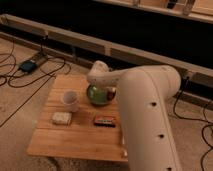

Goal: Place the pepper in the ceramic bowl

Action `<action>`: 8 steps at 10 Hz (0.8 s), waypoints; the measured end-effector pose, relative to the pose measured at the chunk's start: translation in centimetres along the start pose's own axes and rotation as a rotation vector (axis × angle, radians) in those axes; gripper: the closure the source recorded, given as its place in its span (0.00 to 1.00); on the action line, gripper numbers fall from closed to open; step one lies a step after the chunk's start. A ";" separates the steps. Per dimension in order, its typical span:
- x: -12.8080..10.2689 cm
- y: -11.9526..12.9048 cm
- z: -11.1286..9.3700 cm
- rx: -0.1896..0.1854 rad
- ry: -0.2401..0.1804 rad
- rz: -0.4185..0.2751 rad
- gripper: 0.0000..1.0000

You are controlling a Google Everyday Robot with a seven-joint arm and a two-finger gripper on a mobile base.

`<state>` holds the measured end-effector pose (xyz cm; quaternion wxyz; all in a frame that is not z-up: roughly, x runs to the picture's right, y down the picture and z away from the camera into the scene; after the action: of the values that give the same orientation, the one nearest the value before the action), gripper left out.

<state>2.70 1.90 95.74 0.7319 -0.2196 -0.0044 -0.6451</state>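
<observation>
Gripper sits over bowl rim, right side, positioned for drop. Pepper appears clamped in it, red visible at tip. Cup stands apart, left.

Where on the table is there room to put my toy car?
The front edge of the table, below the sponge and the tin, is bare. So is the back left corner behind the cup. It's crowded at the bowl, where the gripper hangs.

The gripper hangs over the ceramic bowl; a cup crowds its nine o'clock, a tin its six o'clock
</observation>
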 end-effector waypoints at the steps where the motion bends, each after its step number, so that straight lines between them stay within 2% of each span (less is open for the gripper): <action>1: 0.3 0.1 0.5 -0.005 0.000 0.004 1.00; 2: 0.8 0.5 0.9 -0.007 0.001 0.004 0.97; 3: 1.4 0.9 1.3 -0.008 0.002 0.006 0.90; 4: 2.0 1.4 1.4 -0.012 0.002 0.006 0.78; 6: 1.7 0.7 0.6 -0.009 0.000 -0.004 0.58; 8: 2.5 1.3 -0.2 -0.012 -0.003 0.002 0.38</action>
<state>4.29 -0.46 95.87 0.7313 -0.2250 -0.0017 -0.6438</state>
